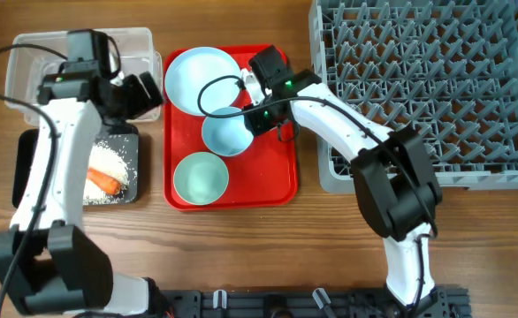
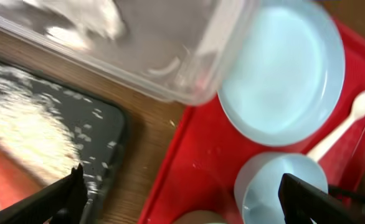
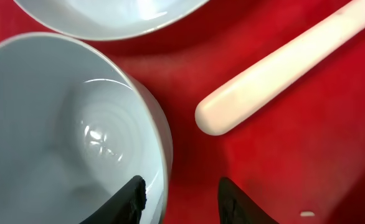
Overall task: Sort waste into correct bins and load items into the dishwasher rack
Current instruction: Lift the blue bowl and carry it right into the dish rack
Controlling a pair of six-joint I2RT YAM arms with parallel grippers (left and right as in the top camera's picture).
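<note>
On the red tray point(image 1: 281, 181): small light blue bowl point(image 1: 226, 131), rim straddled by the right gripper point(image 3: 179, 202), jaws partly apart, one finger inside, one outside, nothing clamped; contact with the rim hard to tell. Just beside, white plastic spoon point(image 3: 282, 68), light blue plate point(image 1: 201, 75), pale green bowl point(image 1: 201, 177). Over the gap between black tray point(image 1: 132, 193) and red tray, left gripper point(image 2: 182, 199) spread wide, empty. On the black tray, orange carrot point(image 1: 105, 181) amid rice grains point(image 1: 109, 157). Right of the red tray, grey dishwasher rack point(image 1: 436, 79).

One plate point(image 1: 197, 75), one blue bowl point(image 1: 226, 132), one green bowl point(image 1: 201, 177), one spoon point(image 2: 341, 127), one carrot point(image 1: 105, 181), one tub point(image 1: 20, 66), one rack point(image 1: 330, 177).
</note>
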